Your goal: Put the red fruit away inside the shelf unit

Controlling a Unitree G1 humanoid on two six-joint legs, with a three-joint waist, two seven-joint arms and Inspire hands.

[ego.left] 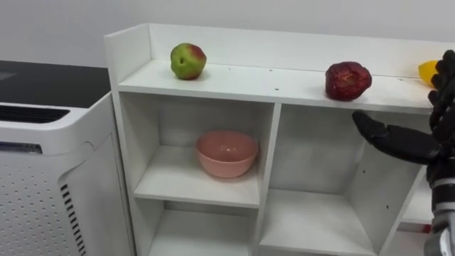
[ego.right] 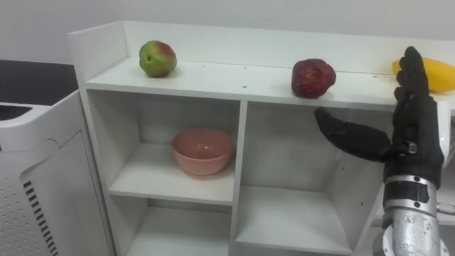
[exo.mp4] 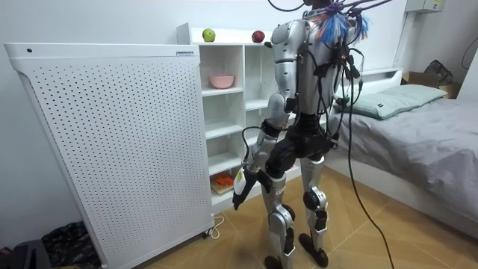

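Observation:
A white closet of open shelves stands before me. On its top board lie a green-red apple at the left, a dark red fruit right of the middle and a yellow fruit at the far right. My right hand is raised in front of the right compartment, open, fingers pointing up and thumb stretched left, just below and right of the dark red fruit; it holds nothing. A pink bowl sits empty in the upper left compartment. My left hand hangs open beside my thigh in the room view.
A white perforated appliance stands against the closet's left side. The upper right compartment holds nothing. Orange items lie on a low shelf. A bed is to my right on the room view's right.

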